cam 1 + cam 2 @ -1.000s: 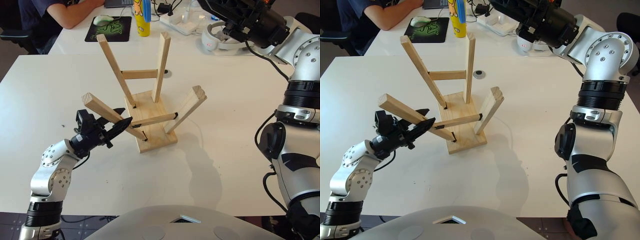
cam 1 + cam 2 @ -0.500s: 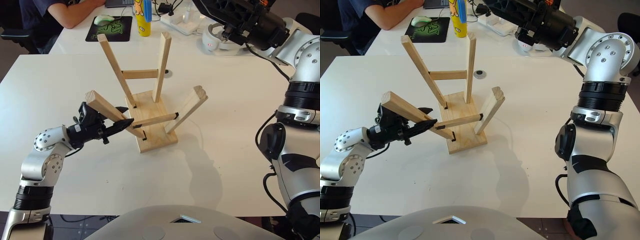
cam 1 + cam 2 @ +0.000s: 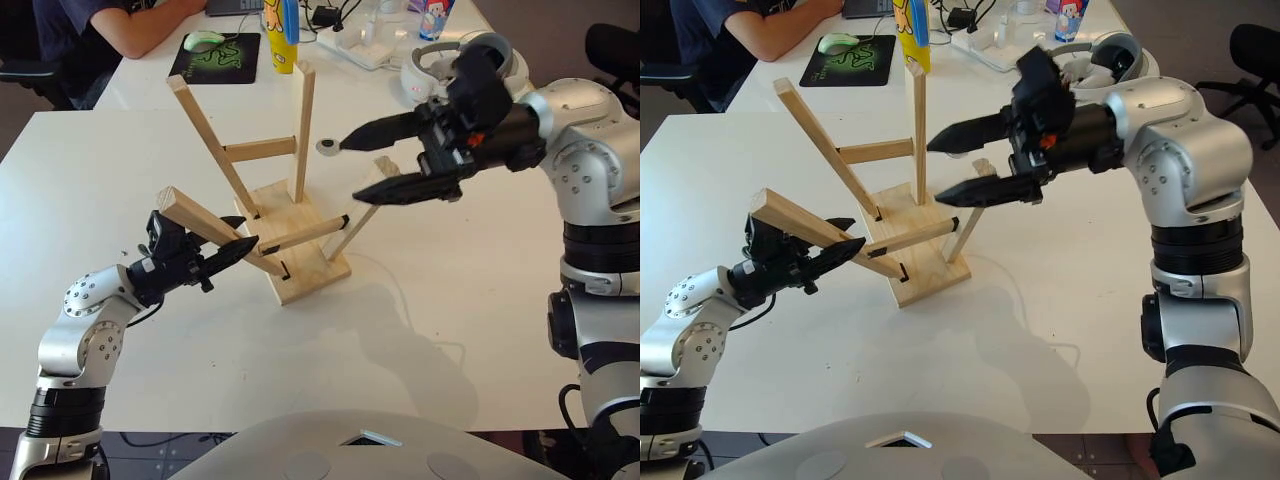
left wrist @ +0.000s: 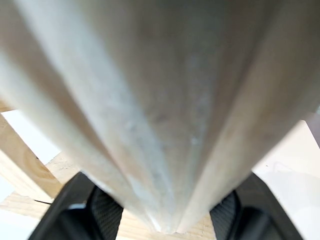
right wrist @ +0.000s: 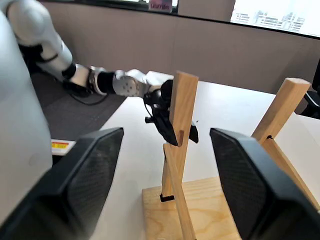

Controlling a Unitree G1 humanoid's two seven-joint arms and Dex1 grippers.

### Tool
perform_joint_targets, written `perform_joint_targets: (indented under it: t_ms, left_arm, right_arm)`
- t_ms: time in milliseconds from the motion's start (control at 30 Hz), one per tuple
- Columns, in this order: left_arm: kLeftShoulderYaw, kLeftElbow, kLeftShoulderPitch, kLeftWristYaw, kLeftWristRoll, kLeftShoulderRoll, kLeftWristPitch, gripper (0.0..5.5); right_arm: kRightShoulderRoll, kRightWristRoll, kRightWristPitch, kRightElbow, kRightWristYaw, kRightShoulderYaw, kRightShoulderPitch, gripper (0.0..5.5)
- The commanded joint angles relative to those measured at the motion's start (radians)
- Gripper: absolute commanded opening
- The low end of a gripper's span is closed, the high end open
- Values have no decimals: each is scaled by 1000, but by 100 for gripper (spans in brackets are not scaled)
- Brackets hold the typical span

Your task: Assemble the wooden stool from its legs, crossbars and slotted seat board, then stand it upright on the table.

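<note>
The wooden stool stands upside down on its seat board, with its legs pointing up and outwards. One crossbar joins the two far legs. Another crossbar joins the two near ones. My left gripper is shut on the slanted front-left leg, which looms close in the left wrist view. My right gripper hangs open beside the stool. The top of the right leg shows between its spread fingers. In the right wrist view, the held leg stands between my two open pads.
Beyond the table's far edge are a yellow bottle, a dark mouse pad and a white headset. A small dark disc lies just behind the stool. Bare tabletop stretches in front and to the right.
My right arm has swung down from the far back to the stool's right leg, fingers open. The stool has tipped and turned slightly leftward. My left gripper keeps its hold.
</note>
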Motion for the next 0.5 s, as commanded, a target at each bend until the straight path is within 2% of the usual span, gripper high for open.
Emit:
perform_joint_targets:
  t_ms: [33,133,233,500]
  left_arm:
    - [-34,-17,63,37,48,-12,44,203]
    - [-38,-35,68,45,45,-11,49,203]
    - [-30,-36,70,54,40,-9,48,203]
    - [-35,-52,91,63,47,-13,35,203]
  right_arm:
    - [68,-193,-208,62,-7,129,-82,320]
    - [86,-255,-242,60,-16,173,-102,320]
    - [38,-298,-299,53,64,212,-95,320]
    - [24,-353,-352,183,93,224,-105,320]
